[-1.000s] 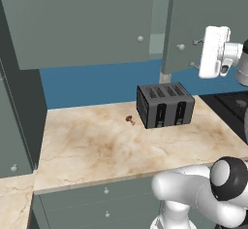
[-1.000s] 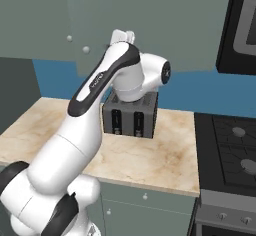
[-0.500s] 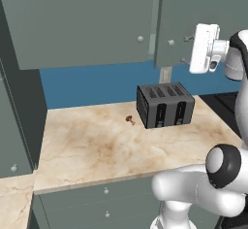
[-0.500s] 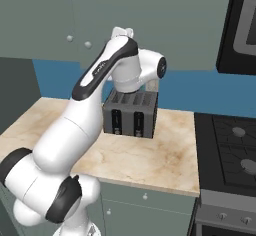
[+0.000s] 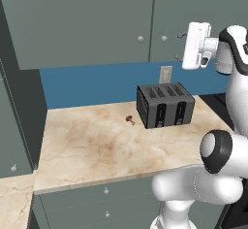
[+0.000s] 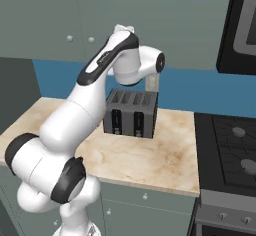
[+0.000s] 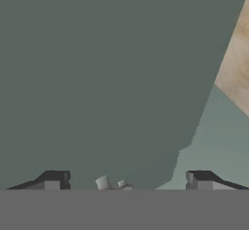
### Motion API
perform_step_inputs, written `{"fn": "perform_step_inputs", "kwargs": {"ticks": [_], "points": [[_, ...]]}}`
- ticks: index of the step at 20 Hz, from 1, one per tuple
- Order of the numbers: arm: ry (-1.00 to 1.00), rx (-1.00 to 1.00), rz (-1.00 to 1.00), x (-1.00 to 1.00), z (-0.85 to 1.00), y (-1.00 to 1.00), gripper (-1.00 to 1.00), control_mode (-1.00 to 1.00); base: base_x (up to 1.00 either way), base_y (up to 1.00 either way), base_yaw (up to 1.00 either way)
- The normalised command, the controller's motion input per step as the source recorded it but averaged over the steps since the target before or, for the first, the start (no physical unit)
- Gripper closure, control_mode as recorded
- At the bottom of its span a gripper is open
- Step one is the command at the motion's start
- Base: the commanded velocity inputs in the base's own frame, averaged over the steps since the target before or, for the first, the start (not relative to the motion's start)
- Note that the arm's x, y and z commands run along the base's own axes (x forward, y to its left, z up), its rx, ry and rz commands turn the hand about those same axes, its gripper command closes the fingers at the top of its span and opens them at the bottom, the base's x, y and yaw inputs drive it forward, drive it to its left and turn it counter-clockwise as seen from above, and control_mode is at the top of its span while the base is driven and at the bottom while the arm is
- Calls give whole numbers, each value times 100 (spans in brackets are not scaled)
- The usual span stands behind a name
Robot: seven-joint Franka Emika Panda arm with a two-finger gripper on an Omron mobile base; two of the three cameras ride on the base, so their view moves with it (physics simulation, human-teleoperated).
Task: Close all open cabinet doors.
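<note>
Grey-green cabinet doors (image 5: 87, 24) are running flat along the top of the frame - each showing a small round silver knob (image 5: 140, 39) near its lower corner.

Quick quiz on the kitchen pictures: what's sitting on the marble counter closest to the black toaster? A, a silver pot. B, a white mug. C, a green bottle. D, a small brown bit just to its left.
D: in the left base view a small brown bit lies on the counter just left of the toaster, apart from it, with no mug, pot or bottle there.
</note>
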Motion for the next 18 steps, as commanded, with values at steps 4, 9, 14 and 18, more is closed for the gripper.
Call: {"fn": "perform_step_inputs", "kwargs": {"ticks": [4,9,14,18], "points": [[1,0,0,41,0,3,-100,-100,0,0,0],[0,-2,-1,30,0,3,-100,-100,0,0,0],[0,-8,-5,13,0,5,-100,-100,0,0,0],[0,-8,-7,5,0,3,-100,-100,0,0,0]]}}
